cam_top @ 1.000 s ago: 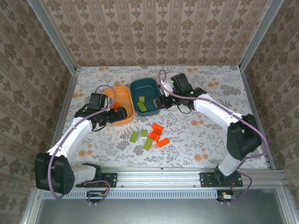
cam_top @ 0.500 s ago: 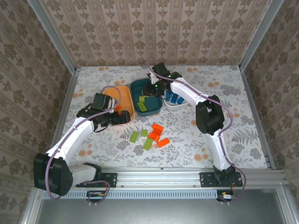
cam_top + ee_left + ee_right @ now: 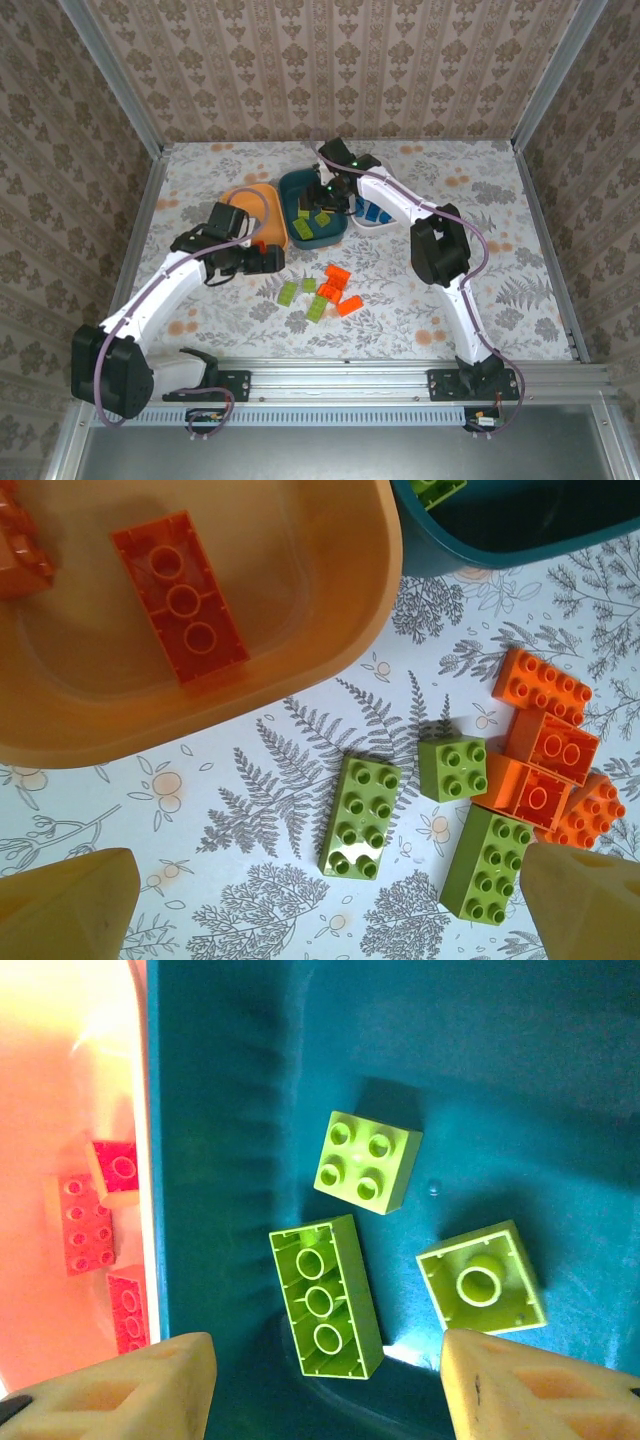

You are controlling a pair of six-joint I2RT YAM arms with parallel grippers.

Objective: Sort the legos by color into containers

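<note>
Over the dark teal container (image 3: 480,1050) my right gripper (image 3: 330,1390) hangs open and holds nothing. Three lime green legos lie loose in that dish: a long one upside down (image 3: 325,1295), a square one studs up (image 3: 366,1162) and a square one upside down (image 3: 480,1278). My left gripper (image 3: 325,910) is open above loose legos on the table: a long green one (image 3: 360,803), a square green one (image 3: 452,768), another long green one (image 3: 490,863) and several orange ones (image 3: 545,745). The orange container (image 3: 330,630) holds an orange lego (image 3: 180,595). From above, the right gripper (image 3: 325,197) is over the teal container (image 3: 295,190).
The white container (image 3: 362,226) with blue legos (image 3: 375,211) stands right of the teal one. The orange container (image 3: 262,200) touches the teal one's left side. The loose pile (image 3: 325,293) lies in the middle of the table, with the patterned walls further out.
The right gripper swung left over the teal container and opened, and another square green lego now lies in the dish. The left gripper moved from the orange container toward the loose pile.
</note>
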